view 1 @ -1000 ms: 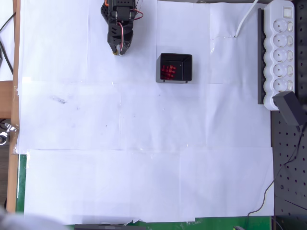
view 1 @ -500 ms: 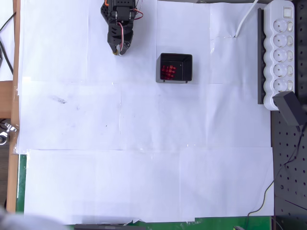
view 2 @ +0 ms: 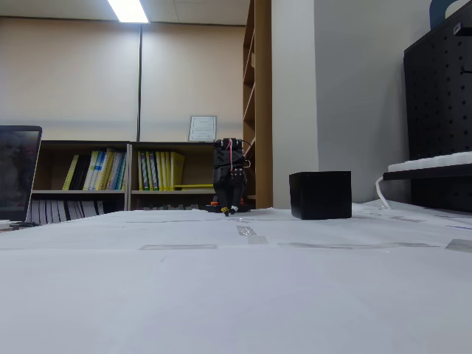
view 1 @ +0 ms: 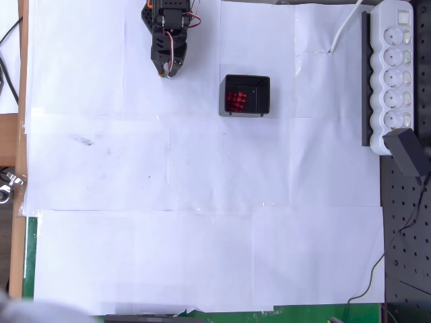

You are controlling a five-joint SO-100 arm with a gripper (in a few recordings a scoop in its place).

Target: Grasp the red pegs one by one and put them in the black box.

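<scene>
The pegs point(view 1: 236, 100) all lie inside the box point(view 1: 264, 87), a tight red cluster against its left wall in the overhead view; I see none loose on the white paper point(view 1: 202, 222). The box stands at about 1 o'clock from the centre of the sheet. The gripper point(view 1: 166, 69) sits well apart from it, at about 11 o'clock from centre and at 9 to 10 o'clock from the box, tips pointing down toward the paper. Its jaws look close together with nothing between them, but whether they are fully closed I cannot tell. In the fixed view the gripper point(view 2: 230, 211) hangs low, just over the table, to the left of the box point(view 2: 320, 195).

Judging by their size, the pegs are light, stiff and apt to roll or squirt out of a pinch; each would be best taken across its round body, jaws opened narrowly. The box looks light and thin-walled, so a knock could shift it.
</scene>
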